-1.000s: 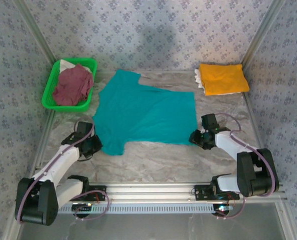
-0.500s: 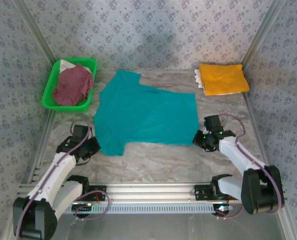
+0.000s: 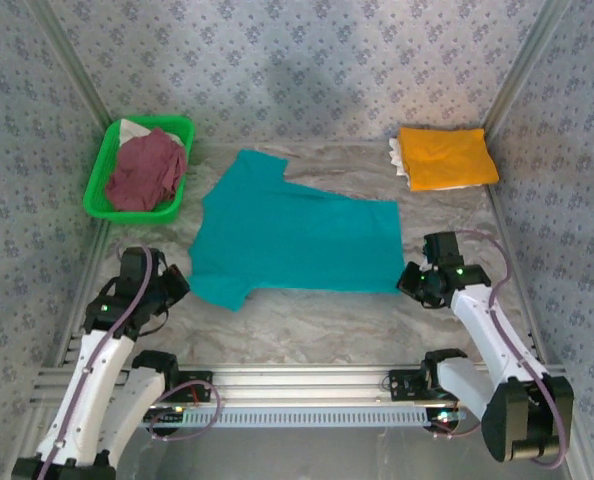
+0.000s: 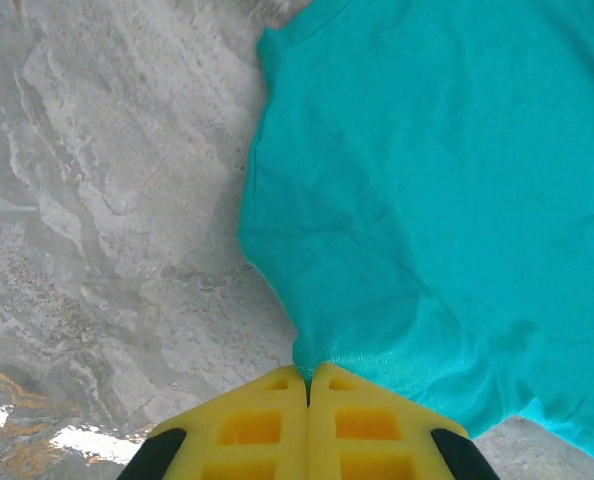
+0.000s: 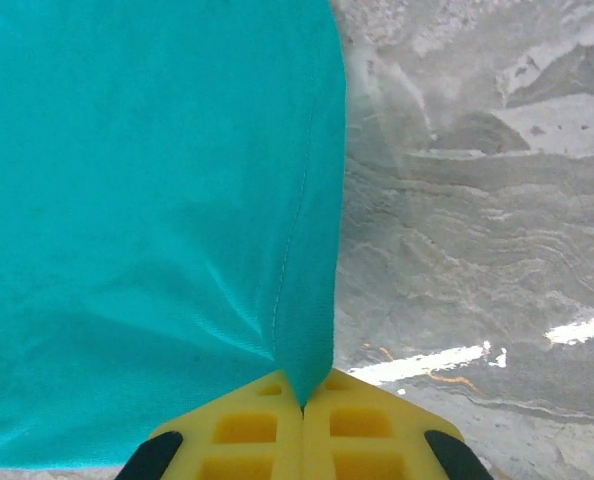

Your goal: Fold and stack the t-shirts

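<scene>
the teal t-shirt (image 3: 297, 235) is lying spread mid-frame. the left gripper (image 4: 308, 372) is pinching its lower-left edge, the right gripper (image 5: 303, 385) its lower-right corner (both clamped on cloth).

This is a robot test cell dressed up as a home. Patterned wallpaper panels (image 3: 307, 60) stand around the marble-look table (image 3: 317, 320), held by bare aluminium posts (image 3: 520, 65), with an aluminium rail (image 3: 307, 378) along its near edge.
</scene>
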{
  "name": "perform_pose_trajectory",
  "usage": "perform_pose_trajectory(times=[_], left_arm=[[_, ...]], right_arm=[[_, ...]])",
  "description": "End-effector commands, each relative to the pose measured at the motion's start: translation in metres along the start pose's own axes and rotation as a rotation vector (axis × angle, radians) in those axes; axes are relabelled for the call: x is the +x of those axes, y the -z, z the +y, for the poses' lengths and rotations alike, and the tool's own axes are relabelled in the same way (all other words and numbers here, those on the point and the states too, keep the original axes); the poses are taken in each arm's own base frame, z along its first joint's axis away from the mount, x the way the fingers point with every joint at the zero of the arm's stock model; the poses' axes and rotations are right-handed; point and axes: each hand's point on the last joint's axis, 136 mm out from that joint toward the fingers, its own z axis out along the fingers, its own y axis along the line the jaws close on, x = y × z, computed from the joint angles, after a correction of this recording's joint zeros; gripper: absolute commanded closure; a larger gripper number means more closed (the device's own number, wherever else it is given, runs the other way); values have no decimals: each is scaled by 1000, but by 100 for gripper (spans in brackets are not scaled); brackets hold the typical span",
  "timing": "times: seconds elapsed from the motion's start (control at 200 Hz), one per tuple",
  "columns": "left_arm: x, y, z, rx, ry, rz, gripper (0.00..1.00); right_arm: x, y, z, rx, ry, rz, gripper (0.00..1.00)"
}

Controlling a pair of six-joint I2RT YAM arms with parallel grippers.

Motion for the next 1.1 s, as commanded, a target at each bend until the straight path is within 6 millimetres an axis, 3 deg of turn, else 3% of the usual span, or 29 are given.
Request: perform_pose_trajectory(times=[0.0, 0.185, 0.285, 0.71, 1.099], left_arm=[[8, -11, 5, -37, -3, 56, 100], [-24, 10, -20, 9, -37, -39, 100], [-40, 10, -35, 8, -98, -37, 100], [-93, -44, -87, -3, -255, 6, 100], [-120, -92, -104, -38, -310, 33, 100]], right_arm=[[10, -9, -7, 20, 4, 67, 100], [-9, 4, 4, 9, 14, 19, 100], [-19, 2, 7, 11, 19, 19, 100], [-63, -22, 14, 36, 8, 2, 100], [-83, -43, 9, 47, -15, 4, 96]])
